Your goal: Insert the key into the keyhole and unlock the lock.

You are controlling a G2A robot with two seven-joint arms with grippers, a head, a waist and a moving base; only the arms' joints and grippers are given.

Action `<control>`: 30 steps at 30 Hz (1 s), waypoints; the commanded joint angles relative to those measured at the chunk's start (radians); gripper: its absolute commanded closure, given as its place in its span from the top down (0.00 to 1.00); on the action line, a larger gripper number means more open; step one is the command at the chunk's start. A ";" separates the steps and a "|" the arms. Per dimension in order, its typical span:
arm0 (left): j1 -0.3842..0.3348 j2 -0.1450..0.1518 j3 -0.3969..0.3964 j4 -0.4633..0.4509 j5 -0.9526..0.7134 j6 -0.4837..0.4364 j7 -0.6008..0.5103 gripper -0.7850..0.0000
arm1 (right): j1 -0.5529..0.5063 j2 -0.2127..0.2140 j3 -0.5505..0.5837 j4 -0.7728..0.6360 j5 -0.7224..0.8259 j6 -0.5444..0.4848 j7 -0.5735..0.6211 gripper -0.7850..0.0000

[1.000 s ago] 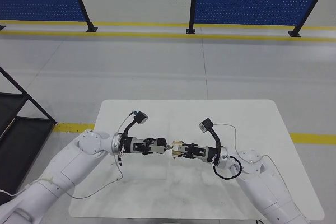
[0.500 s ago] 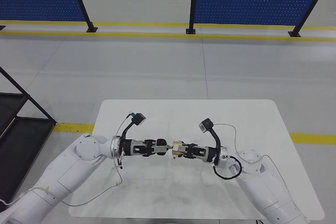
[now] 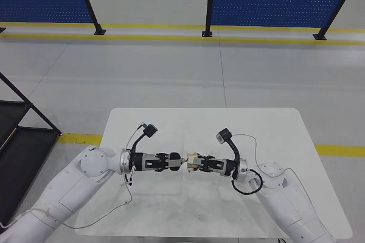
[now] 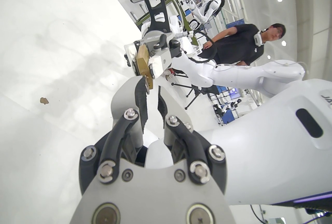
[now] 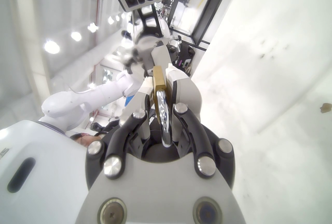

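Right now, the two arms are meeting over the middle of the white table (image 3: 267,130). The right claw (image 3: 191,162) is squeezing the gold lock (image 5: 157,81) tight by its flat sides and holding it above the table. The lock's shiny loop (image 5: 164,116) is pointing back into the right claw, and its bottom end is pointing at the other arm. The left claw (image 4: 151,91) is sitting right at that bottom end. A small silver key (image 4: 147,85) is sticking out of the lock there, right by the tip of the left claw. The left claw is nearly shut, but it is not pinching the key. It is too hard to tell if the claw is closing right now. A little brown spot (image 4: 44,100) is lying on the table, well away from the lock.
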 commanded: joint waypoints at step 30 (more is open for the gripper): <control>-0.035 -0.037 0.010 0.048 -0.013 0.032 -0.048 0.00 | 0.000 0.000 0.000 0.000 0.000 0.000 0.000 0.00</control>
